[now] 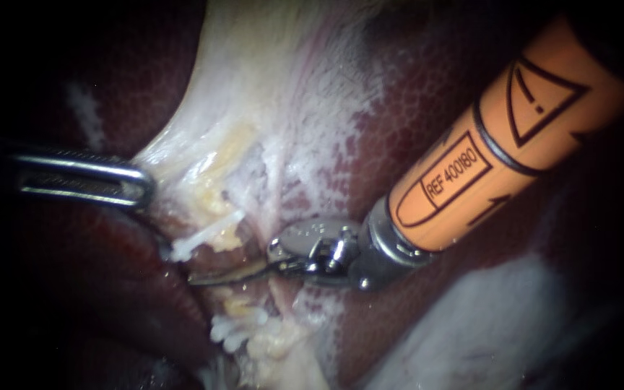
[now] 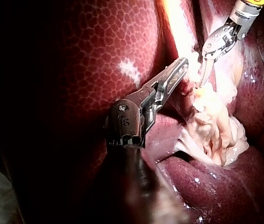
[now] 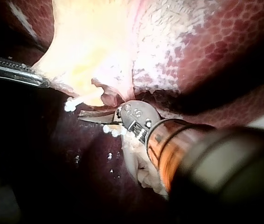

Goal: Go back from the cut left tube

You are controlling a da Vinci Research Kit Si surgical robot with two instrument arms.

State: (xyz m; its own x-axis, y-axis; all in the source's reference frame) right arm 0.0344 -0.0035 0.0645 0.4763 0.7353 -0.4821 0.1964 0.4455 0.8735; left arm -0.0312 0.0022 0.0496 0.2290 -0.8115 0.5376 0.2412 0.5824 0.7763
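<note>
Right instrument point(image 1: 214, 276): end effector pressed together, holding nothing, the cut tube point(image 1: 207, 232) with its clipped ends just either side of it; left instrument point(image 1: 141, 189) pinches pale tissue point(image 1: 182, 155), likely keeping it taut.

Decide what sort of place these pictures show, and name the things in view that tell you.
Probably a surgical practice bench seen through an endoscope: the left instrument grips pale tissue, the right instrument ends in shut blades, and mottled dark red liver fills the background.
</note>
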